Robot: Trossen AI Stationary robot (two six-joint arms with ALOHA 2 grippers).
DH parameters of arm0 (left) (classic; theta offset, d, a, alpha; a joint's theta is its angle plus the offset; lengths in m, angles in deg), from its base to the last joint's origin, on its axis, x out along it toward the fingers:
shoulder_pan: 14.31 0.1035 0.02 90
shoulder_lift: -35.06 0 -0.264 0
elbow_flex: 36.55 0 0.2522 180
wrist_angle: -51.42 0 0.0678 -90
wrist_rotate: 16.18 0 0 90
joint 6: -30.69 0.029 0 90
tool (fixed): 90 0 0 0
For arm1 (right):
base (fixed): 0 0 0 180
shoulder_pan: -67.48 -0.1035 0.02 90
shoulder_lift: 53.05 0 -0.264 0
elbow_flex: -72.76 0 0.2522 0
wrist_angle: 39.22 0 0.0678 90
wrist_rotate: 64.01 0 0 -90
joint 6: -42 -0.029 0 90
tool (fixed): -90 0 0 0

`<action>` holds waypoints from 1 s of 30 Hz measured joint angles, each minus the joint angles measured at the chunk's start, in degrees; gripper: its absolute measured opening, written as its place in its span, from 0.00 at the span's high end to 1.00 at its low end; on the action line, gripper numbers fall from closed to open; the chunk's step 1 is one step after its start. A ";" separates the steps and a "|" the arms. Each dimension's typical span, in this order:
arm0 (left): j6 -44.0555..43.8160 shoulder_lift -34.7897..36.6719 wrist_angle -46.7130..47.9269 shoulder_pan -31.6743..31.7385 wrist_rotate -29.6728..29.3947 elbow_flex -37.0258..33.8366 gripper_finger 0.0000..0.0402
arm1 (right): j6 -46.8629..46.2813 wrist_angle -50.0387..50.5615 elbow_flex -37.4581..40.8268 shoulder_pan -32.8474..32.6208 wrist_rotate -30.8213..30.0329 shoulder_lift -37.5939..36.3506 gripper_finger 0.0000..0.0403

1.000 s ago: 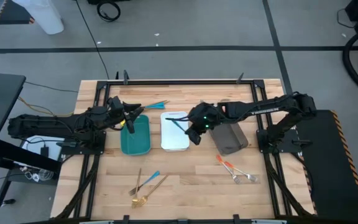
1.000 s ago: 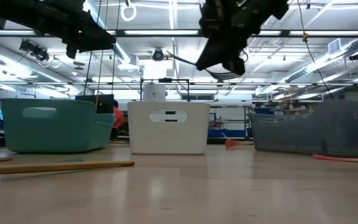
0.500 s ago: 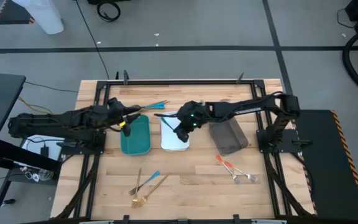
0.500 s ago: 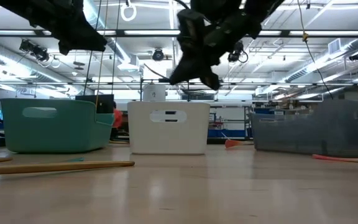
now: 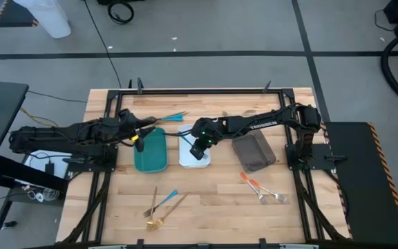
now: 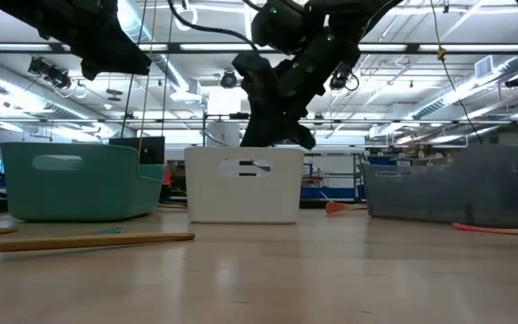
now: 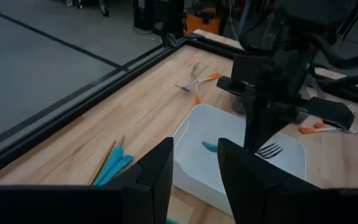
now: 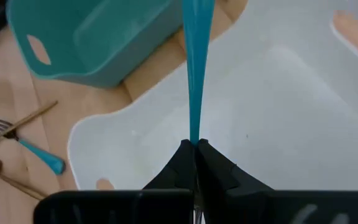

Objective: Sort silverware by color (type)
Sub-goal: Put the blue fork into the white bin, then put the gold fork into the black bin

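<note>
Moving leftward from the grey tray [image 5: 253,152], my right gripper [image 5: 197,148] is pinching a blue fork [image 8: 196,68] over the white tray [image 5: 185,161], ready to drop it; my left gripper [image 5: 142,131] is waiting, spread, above the teal tray [image 5: 152,160].

We see the right gripper [image 5: 197,144] hanging over the white tray [image 5: 185,160], blocking entry from above there, with its jaws closed on a blue-handled fork [image 8: 196,68]. The left gripper [image 5: 142,129] sits by the teal tray [image 5: 150,163]'s far corner. The grey-brown tray [image 5: 256,153] lies uncovered. Bare table [image 5: 213,197] between the two near silverware clusters offers open passage.
</note>
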 joint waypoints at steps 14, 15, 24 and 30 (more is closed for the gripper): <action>-0.01 0.02 0.59 0.00 -0.03 0.00 0.67 | -5.51 4.06 -0.02 2.14 1.19 0.88 0.94; -0.01 0.02 0.63 0.00 -0.02 0.00 0.67 | -5.84 4.32 -0.02 2.26 1.16 0.92 0.92; -0.02 0.02 1.28 0.01 0.70 0.00 0.67 | -6.50 3.67 -0.02 3.25 2.87 0.84 0.73; 2.92 0.00 1.35 -0.31 9.21 0.00 0.67 | -2.04 2.50 -0.02 3.51 4.25 -2.07 0.64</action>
